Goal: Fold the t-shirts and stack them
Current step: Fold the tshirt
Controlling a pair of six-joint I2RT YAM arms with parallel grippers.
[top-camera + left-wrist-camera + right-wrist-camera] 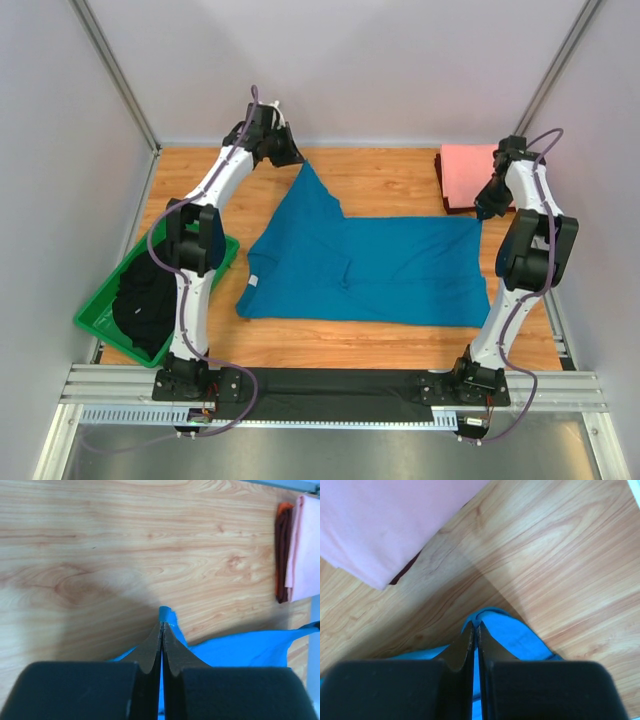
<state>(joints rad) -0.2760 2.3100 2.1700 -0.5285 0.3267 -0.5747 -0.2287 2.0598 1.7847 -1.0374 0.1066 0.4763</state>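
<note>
Top external view: soft, limp teal-blue cloth t-shirt (380, 270) lies spread on the wooden table (400, 335). Left gripper (295, 158) and right gripper (487, 213) are each clamped tight on a far corner. Hold the edges and expect sagging.

The top camera looks down from above and behind the arms over the whole light wooden table (400, 190). The wrist cameras sit close behind the left gripper (161, 625) and right gripper (474, 626), facing downward. All share the teal-blue cloth t-shirt (400, 270) at the grippers.
</note>
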